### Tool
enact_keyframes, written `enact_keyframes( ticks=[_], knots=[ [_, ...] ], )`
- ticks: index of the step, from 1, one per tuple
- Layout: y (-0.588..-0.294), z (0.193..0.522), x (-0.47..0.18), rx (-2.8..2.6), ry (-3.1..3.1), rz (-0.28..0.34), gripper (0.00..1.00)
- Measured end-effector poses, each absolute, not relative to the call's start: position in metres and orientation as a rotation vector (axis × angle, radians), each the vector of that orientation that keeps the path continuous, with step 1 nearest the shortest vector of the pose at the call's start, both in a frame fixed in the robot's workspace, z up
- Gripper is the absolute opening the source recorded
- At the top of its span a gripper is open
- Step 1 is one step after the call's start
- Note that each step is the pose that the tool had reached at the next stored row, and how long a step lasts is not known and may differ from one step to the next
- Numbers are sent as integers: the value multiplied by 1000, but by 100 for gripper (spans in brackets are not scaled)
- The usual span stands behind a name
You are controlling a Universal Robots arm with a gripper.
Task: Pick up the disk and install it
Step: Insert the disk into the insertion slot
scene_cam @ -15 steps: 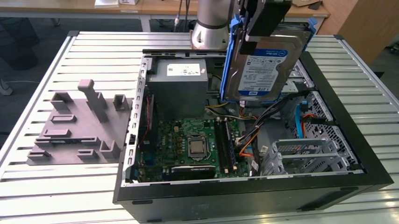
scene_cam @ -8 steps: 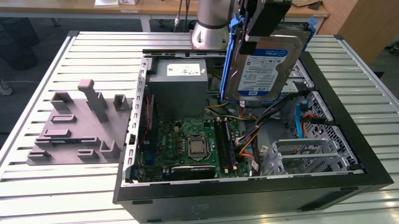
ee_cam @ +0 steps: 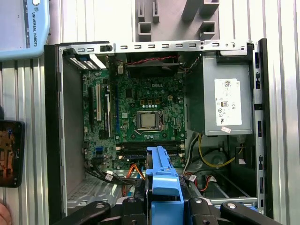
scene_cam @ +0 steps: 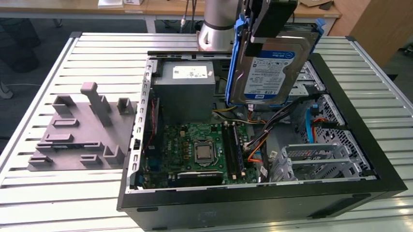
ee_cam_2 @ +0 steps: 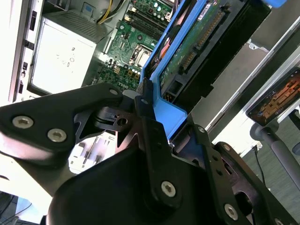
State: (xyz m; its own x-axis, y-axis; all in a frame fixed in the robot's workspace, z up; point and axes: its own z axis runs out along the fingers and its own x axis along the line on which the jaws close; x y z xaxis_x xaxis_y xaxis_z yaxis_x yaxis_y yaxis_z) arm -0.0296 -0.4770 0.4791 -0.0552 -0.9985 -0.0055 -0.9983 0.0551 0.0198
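Grey slatted table (scene_cam: 96,53) under the case (scene_cam: 258,205); gripper (scene_cam: 270,24) holds the disk (scene_cam: 271,72).

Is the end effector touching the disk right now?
Touching. In the second wrist view the end effector clamps the blue-framed disk from both sides, with no gap showing.
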Motion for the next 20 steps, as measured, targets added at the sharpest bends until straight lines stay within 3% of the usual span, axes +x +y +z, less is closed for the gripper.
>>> enact_keyframes(
  ticks=[20],
  knots=[
    [-494,479,-30,2153,-2275,-29,37]
  ],
)
